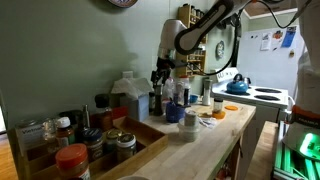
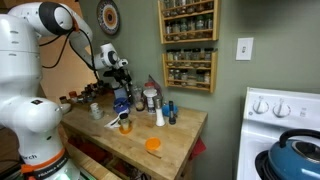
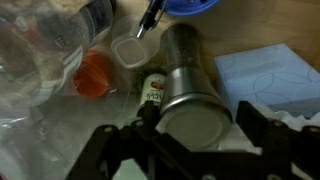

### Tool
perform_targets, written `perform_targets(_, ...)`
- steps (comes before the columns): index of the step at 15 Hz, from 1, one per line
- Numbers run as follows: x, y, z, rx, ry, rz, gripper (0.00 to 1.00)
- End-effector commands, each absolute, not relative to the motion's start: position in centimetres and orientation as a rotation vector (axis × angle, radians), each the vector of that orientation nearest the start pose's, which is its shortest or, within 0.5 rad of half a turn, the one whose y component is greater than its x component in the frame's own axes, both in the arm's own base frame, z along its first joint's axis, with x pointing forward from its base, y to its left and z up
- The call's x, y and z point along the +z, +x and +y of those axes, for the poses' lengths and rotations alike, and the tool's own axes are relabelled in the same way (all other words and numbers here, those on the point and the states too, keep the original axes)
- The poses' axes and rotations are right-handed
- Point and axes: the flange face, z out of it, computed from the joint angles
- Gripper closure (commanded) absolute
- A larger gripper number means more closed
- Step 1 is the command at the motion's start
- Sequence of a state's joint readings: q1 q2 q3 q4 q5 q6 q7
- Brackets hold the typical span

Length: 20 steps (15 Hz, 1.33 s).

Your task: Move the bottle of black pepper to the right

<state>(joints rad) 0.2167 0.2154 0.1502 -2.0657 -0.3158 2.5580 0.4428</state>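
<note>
The black pepper bottle (image 3: pixel 188 95), a steel cylinder with a flat round cap, stands between the two black fingers of my gripper (image 3: pixel 197 112) in the wrist view. The fingers are still wide apart on both sides of it, so the gripper is not yet shut on the bottle. In both exterior views the gripper (image 1: pixel 163 74) (image 2: pixel 121 76) hangs over a cluster of bottles on the wooden counter (image 1: pixel 215 140) (image 2: pixel 170 150). The pepper bottle is hard to pick out there.
Next to the pepper bottle are a small dark labelled bottle (image 3: pixel 153 90), an orange cap (image 3: pixel 95 75), a clear plastic bottle (image 3: pixel 45 50), a white lid (image 3: pixel 130 50) and a pale blue tissue box (image 3: pixel 265 75). Jars fill a wooden tray (image 1: pixel 90 140). A stove (image 1: pixel 255 97) stands beyond.
</note>
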Motion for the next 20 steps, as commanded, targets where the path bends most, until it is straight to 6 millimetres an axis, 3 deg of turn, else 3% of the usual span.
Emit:
perform_targets(1, 34.9, 56.7, 22.2, -0.472, -3.174, -0.245, 0.32)
perform_targets(2, 34.8, 56.8, 22.2, -0.476, -3.175, -0.237, 0.27)
perform_targets(3, 34.7, 56.9, 22.2, -0.483, -3.176, -0.225, 0.3)
perform_targets(4, 34.8, 57.0, 22.1, -0.495, -3.175, -0.208, 0.53)
perform_targets(9, 37.2, 57.0, 20.8, -0.501, -3.138, -0.15, 0.55)
perform_targets(16, 44.2, 55.9, 16.4, -0.589, -3.029, -0.134, 0.55)
perform_targets(20, 49.5, 52.0, 14.1, -0.684, -2.992, -0.335, 0.55)
